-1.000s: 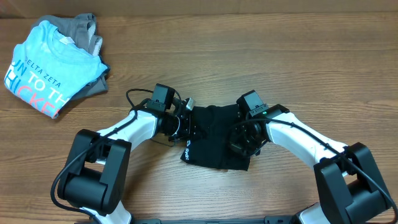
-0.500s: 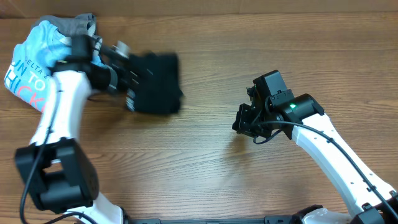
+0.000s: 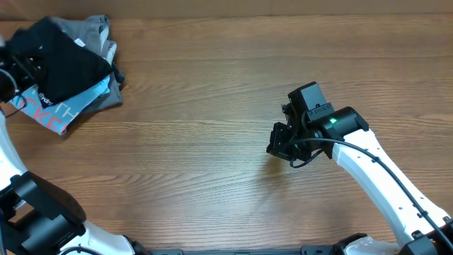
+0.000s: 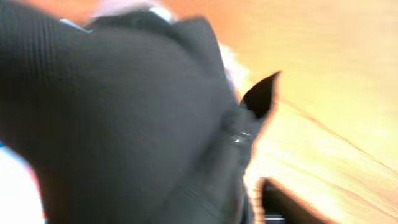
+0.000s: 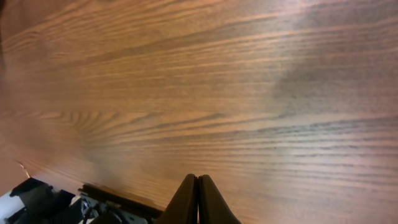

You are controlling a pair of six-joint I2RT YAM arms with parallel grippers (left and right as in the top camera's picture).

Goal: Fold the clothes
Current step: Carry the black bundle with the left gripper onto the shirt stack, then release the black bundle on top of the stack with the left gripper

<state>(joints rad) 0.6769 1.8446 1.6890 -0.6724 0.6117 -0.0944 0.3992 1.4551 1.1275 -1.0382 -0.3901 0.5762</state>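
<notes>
The clothes, a black T-shirt, lie bunched on top of the pile at the table's far left corner. My left gripper is at the picture's left edge, right against the shirt's left side. In the left wrist view blurred black fabric fills most of the frame, and only one dark finger shows beside it, so I cannot make out how the jaws stand. My right gripper hovers over bare wood right of centre, its fingers pressed together with nothing between them.
Under the black shirt lie a light blue T-shirt with lettering and a grey garment. The wooden table stretches between the pile and the right arm. The right arm's white link runs to the lower right corner.
My left arm has swung the black shirt from the table's middle to the far left, onto the pile. My right gripper lifted almost straight up and has stayed there, shut.
</notes>
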